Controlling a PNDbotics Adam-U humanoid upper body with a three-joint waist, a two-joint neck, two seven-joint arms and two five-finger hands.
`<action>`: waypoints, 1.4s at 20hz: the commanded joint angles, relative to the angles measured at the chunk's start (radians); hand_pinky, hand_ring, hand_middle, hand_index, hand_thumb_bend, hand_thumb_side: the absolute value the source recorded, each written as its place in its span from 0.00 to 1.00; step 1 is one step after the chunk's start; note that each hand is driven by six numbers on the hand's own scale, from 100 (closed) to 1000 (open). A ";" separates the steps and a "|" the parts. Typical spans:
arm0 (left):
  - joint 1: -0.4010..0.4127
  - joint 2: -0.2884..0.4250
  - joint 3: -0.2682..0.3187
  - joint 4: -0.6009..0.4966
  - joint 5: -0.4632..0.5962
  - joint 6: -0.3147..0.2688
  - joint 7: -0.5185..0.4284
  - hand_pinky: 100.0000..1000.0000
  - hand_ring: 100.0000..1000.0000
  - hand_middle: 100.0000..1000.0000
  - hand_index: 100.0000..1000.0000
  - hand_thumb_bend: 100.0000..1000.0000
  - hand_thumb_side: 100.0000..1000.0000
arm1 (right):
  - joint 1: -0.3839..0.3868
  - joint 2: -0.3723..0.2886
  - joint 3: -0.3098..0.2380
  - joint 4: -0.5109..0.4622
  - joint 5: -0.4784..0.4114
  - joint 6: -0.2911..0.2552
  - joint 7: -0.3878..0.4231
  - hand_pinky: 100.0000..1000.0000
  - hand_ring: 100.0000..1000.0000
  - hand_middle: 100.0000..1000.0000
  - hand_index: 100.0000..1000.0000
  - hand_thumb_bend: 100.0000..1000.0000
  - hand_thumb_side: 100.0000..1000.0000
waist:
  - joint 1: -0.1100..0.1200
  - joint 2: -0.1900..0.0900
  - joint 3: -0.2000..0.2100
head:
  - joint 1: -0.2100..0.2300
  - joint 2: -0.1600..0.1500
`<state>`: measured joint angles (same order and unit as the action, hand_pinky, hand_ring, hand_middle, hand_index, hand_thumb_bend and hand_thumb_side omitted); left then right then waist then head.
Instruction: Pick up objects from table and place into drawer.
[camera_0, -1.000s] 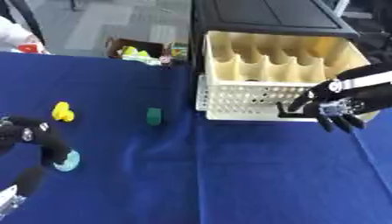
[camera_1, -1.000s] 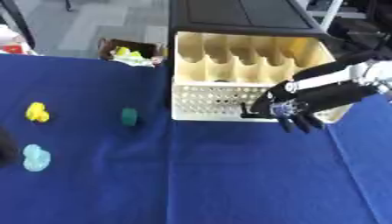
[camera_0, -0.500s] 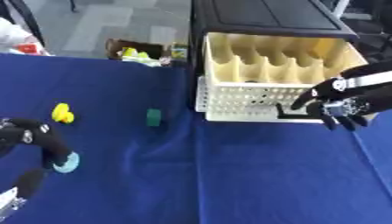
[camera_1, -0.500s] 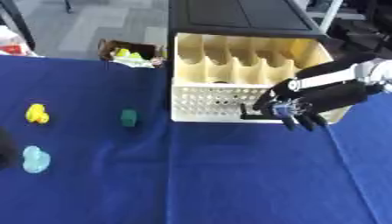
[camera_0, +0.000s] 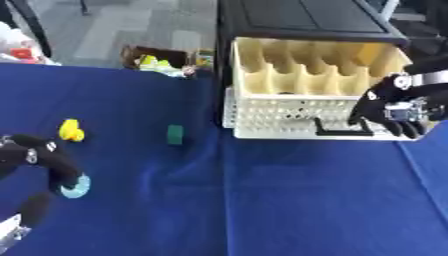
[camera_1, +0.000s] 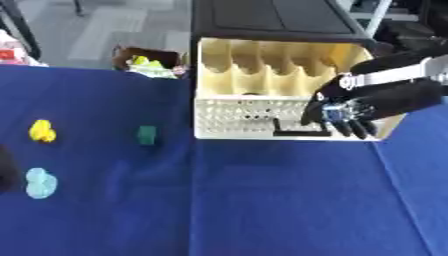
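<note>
A: Left eye view first: the drawer (camera_0: 297, 95) stands pulled out from the black cabinet (camera_0: 302, 20), cream dividers showing, and I can't make out any object inside it

B: And the right robot hand (camera_0: 391, 106) hangs at the drawer's front right, just beside the dark handle (camera_0: 343, 132), fingers drooping downward, relaxed, holding nothing

A: Down at the lower left, the left robot hand (camera_0: 42, 159) has its fingers curled, and a pale blue object (camera_0: 76, 186) sits right at the fingertips; touching or pinched, I can't tell

B: Yellow object (camera_0: 71, 130) and green block (camera_0: 176, 134) lie on the blue table (camera_0: 262, 200), well apart from the drawer

A: Over to the right eye view: here the pale blue one (camera_1: 40, 182) lies flat on the cloth, with only a dark sliver of the left robot hand at the picture's edge

B: So I'd judge the drawer is open and ready, but all three objects are left to carry in
</note>
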<state>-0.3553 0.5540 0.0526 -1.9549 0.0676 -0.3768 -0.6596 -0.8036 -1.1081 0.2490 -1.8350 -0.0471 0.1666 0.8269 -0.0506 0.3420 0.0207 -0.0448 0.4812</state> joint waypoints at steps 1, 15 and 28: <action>-0.009 0.019 0.015 -0.014 0.002 -0.003 0.007 0.32 0.47 0.49 0.71 0.00 0.48 | 0.016 -0.047 -0.081 -0.040 -0.032 -0.011 -0.051 0.30 0.33 0.31 0.78 0.00 1.00 | 0.005 -0.015 0.000 | 0.005 -0.007; -0.013 0.027 0.039 -0.022 0.008 -0.012 0.065 0.33 0.47 0.49 0.71 0.00 0.42 | 0.066 0.029 -0.220 -0.162 -0.184 -0.012 -0.724 0.62 0.56 0.45 0.71 0.00 1.00 | 0.028 -0.010 0.003 | 0.035 0.007; -0.059 0.106 0.072 -0.011 -0.035 -0.069 0.205 0.37 0.51 0.53 0.79 0.00 0.34 | 0.137 0.132 -0.202 -0.165 -0.335 -0.194 -1.162 0.72 0.61 0.46 0.70 0.00 1.00 | 0.045 -0.012 0.015 | 0.123 0.032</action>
<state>-0.4000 0.6114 0.1082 -1.9594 0.0464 -0.4331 -0.4763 -0.6580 -0.9624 0.0621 -1.9857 -0.3707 -0.0206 -0.3187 -0.0070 0.3513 0.0353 0.0727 0.5077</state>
